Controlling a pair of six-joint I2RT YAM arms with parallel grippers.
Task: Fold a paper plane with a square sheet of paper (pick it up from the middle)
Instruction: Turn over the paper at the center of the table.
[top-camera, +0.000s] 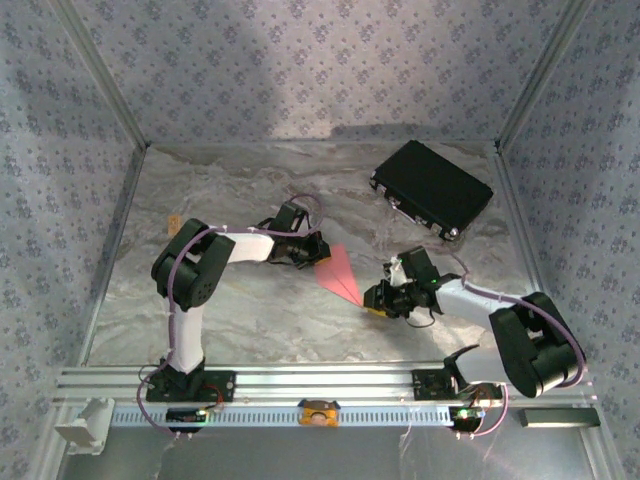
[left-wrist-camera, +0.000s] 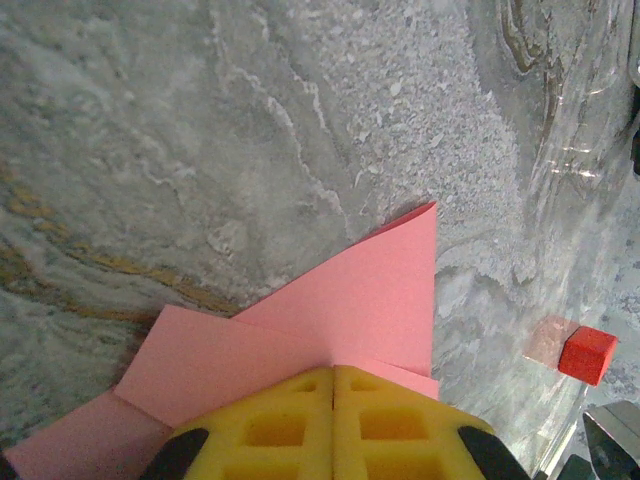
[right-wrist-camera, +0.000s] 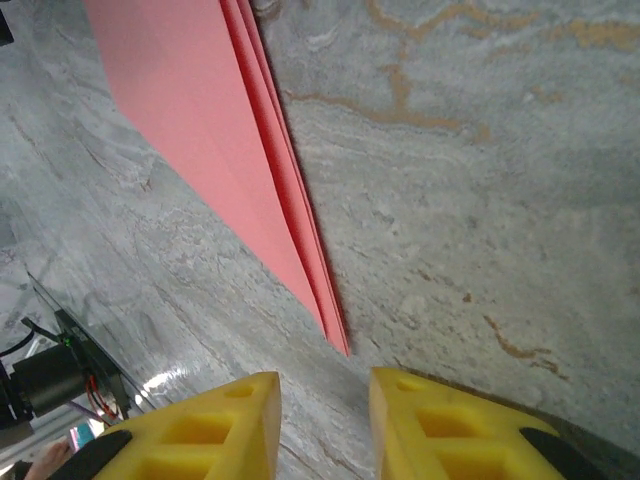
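A salmon-pink paper plane (top-camera: 337, 272) lies flat on a grey marbled table (top-camera: 250, 320), between two robot grippers. It is already a slim pointed dart. Its wide tail is at the left gripper (top-camera: 303, 250) and its sharp nose aims at the right gripper (top-camera: 380, 298).

In the left wrist view, the left gripper (left-wrist-camera: 333, 375) has its yellow pads pressed together. They pinch the tail of the plane (left-wrist-camera: 370, 290), and folded flaps spread out ahead of the jaws and to their left.

In the right wrist view, the right gripper (right-wrist-camera: 323, 390) has its yellow pads parted with a clear gap. It holds nothing. The nose of the plane (right-wrist-camera: 200, 130) ends just ahead of that gap without touching either pad, and several stacked folded edges run along its side.

The folding looks essentially done. What seems to be left is a last press or tidy of the creases, then letting go of the tail.

There is bare table on both sides of the right jaws and beyond the nose. A black case (top-camera: 432, 188) lies well apart, behind the right jaws near the far corner. Patterned walls close in the table on three sides.
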